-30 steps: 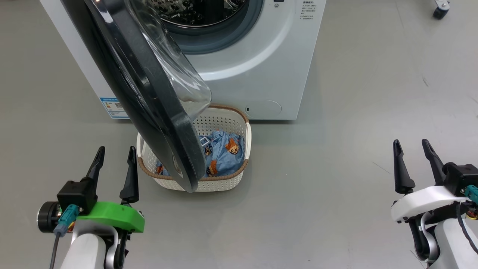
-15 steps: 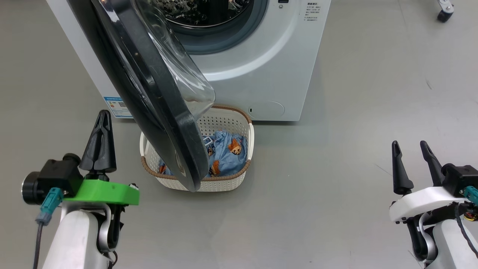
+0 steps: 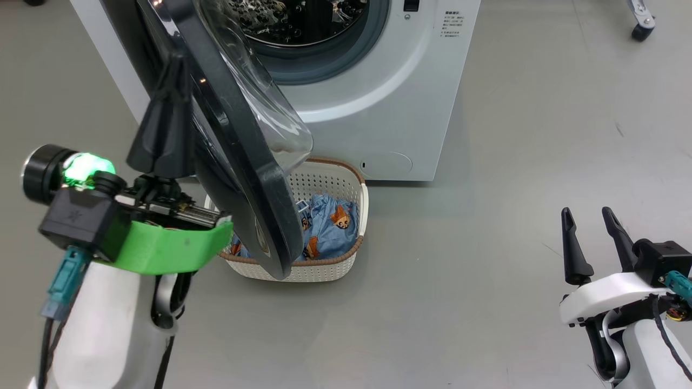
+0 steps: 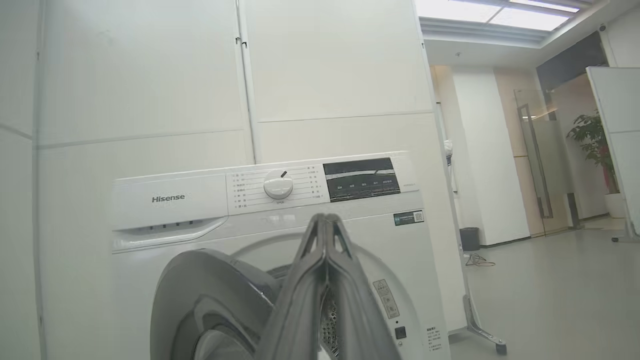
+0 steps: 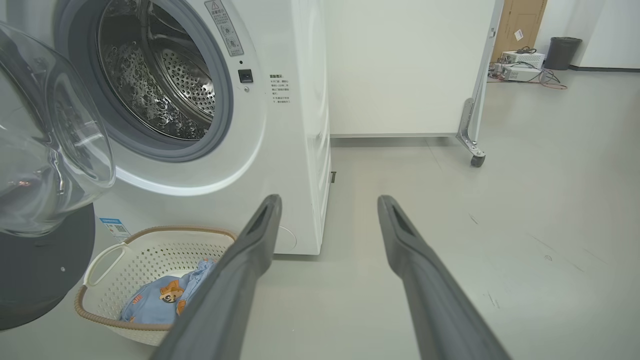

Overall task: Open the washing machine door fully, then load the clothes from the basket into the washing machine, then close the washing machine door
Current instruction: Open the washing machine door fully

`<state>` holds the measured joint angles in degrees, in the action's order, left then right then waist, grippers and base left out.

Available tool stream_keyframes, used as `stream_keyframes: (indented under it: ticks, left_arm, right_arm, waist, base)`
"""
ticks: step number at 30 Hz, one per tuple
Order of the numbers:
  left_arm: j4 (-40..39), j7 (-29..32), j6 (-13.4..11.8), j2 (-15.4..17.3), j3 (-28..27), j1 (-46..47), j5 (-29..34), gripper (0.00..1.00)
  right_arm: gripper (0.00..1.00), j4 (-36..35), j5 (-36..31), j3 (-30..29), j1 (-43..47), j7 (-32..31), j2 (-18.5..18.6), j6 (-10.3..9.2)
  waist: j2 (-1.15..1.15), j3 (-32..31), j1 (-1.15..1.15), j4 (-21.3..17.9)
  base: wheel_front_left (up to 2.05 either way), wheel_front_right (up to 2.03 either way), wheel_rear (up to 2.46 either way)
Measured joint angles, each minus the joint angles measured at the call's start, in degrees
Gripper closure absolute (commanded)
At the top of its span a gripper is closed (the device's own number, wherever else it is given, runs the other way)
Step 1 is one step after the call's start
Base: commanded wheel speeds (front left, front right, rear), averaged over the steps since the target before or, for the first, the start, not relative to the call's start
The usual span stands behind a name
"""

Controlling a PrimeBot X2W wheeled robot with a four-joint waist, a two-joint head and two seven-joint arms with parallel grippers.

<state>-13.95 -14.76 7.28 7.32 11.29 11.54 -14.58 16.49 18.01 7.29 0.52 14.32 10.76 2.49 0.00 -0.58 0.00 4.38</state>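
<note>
At far left, raised on a green-collared wrist: left gripper, clenched tight, fingers pressed flat together with nothing between them. Seen from the head, pointed up against the outer face of the washing machine door (touching or just short of it, cannot tell). Through the left wrist camera, those same closed tips aimed at the washing machine, just below its control dial.

Next along, the door itself: swung partly open on its left hinge, black rim slanting down over the left end of the basket, clear glass bowl facing the steel drum.

Below it, on the grey floor just beside the machine's front foot: the basket, upright. Inside, bunched toward its right end, the clothes, light blue with orange-brown figures.

At the lower right, well apart from the basket: right gripper, released, fingers spread wide and empty over bare floor.
</note>
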Motion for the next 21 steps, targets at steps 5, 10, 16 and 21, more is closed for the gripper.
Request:
stream_keyframes:
  ticks: [5, 10, 16, 21]
  left_arm:
    - [-2.1, 0.0, 0.0, 1.7, 8.2, 2.4, 0.0, 1.00]
    - [-3.5, 0.0, 0.0, 2.8, 16.3, 4.9, -0.2, 1.00]
    - [-3.2, 0.0, 0.0, 2.5, 22.4, 5.3, -1.8, 1.00]
    - [-1.7, 0.0, 0.0, 2.4, 28.5, 5.1, -3.2, 1.00]
  right_arm:
    - [0.00, 0.3, -0.1, 0.0, 0.0, 0.0, -0.1, 0.48]
    - [0.00, 0.6, -0.3, -0.1, 0.0, 0.0, -0.1, 0.64]
    - [0.00, 0.7, -0.6, -0.2, 0.0, 0.0, -0.3, 0.99]
    - [0.00, 0.8, -0.6, -0.5, 0.0, 0.0, -0.5, 1.09]
  waist:
    - [0.00, -0.3, 0.00, -0.4]
    - [0.00, -0.6, 0.00, -0.9]
    - [0.00, -0.8, 0.00, -1.7]
    - [0.00, -0.7, 0.00, -2.2]
  base:
    - [0.00, 0.00, 0.00]
    - [0.00, 0.00, 0.00]
    - [0.00, 0.00, 0.00]
    - [0.00, 0.00, 0.00]
